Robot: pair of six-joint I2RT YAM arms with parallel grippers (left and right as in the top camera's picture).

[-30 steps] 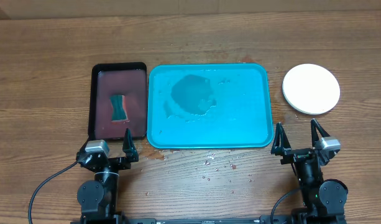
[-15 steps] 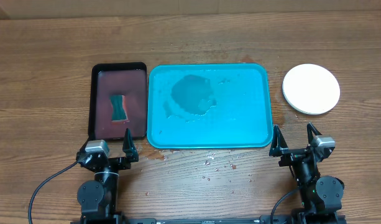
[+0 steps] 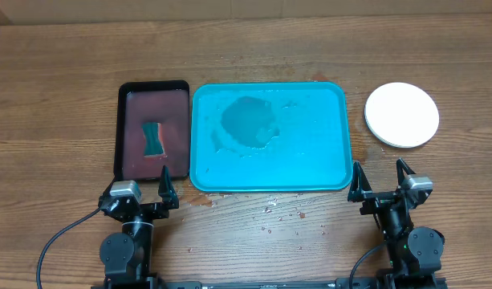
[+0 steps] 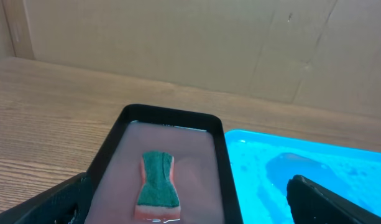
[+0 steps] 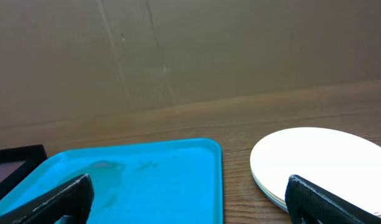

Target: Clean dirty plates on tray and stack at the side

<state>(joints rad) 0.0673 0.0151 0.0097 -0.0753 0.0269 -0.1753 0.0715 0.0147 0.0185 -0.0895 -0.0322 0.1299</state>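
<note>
White plates (image 3: 401, 115) right of wet turquoise tray (image 3: 314, 156)

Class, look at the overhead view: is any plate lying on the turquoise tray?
No, the tray holds only a wet patch, while the plates sit stacked on the table to its right.

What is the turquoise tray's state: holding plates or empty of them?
Empty of plates: the tray holds only a wet patch; the plates sit stacked on the table beside it.
</note>
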